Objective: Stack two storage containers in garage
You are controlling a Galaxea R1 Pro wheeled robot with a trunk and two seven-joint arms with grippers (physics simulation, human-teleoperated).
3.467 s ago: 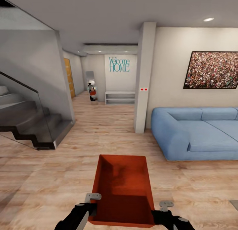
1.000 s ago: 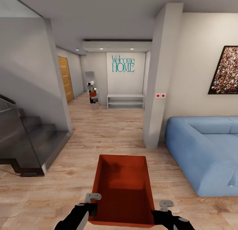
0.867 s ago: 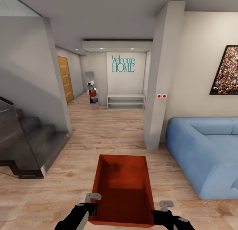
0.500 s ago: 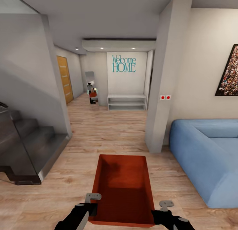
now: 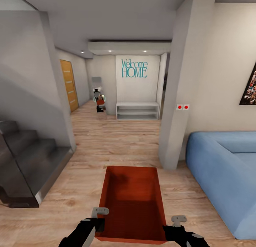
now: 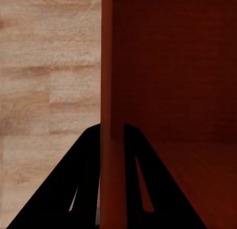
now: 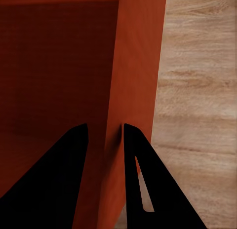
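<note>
One orange-red storage container [image 5: 131,197], open-topped and empty, is carried low in front of me over the living room's light wood plank floor [image 5: 117,147]. My left gripper [image 5: 99,220] is shut on the container's left wall [image 6: 106,91], one finger inside and one outside, as the left wrist view of the gripper [image 6: 109,128] shows. My right gripper [image 5: 170,226] clamps the right wall [image 7: 133,66] the same way, seen close in the right wrist view [image 7: 104,126]. The garage is out of view.
A dark staircase [image 5: 28,158] stands at the left and a blue sofa [image 5: 224,168] at the right. A white pillar [image 5: 177,97] rises beside the sofa. Ahead a hallway leads to a white bench [image 5: 137,111], a mirror [image 5: 97,94] and a wooden door [image 5: 69,85].
The whole view has advanced toward the hallway: the pillar is nearer, and the sofa and stairs have slid outward. Both grippers keep the same hold on the container.
</note>
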